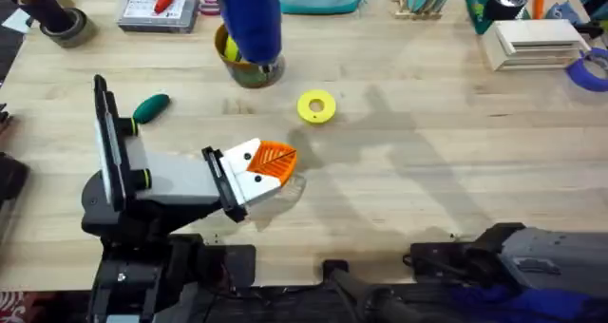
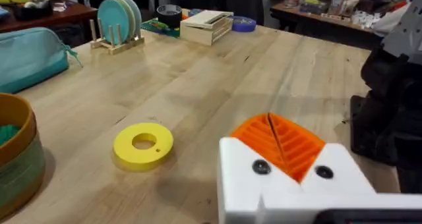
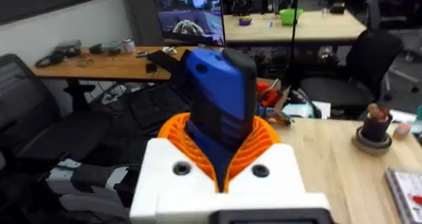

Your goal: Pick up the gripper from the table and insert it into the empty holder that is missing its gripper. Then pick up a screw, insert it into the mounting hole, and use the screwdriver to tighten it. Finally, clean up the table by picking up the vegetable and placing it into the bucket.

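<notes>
Blue screwdriver (image 3: pixel 221 102) is being pinched upright in the right gripper (image 3: pixel 224 161), lifted for driving; left gripper (image 2: pixel 287 145) is held pressed together above the table (image 1: pixel 456 133).

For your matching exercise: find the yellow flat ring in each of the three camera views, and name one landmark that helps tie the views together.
Overhead: the yellow ring lies flat on the table, right of the bucket, above the left gripper.
Left wrist: the ring lies to the left of that gripper's orange tips, beside the bucket.
Right wrist: not in it; the right gripper holds the blue screwdriver.
Shared landmark: the bucket.
</notes>
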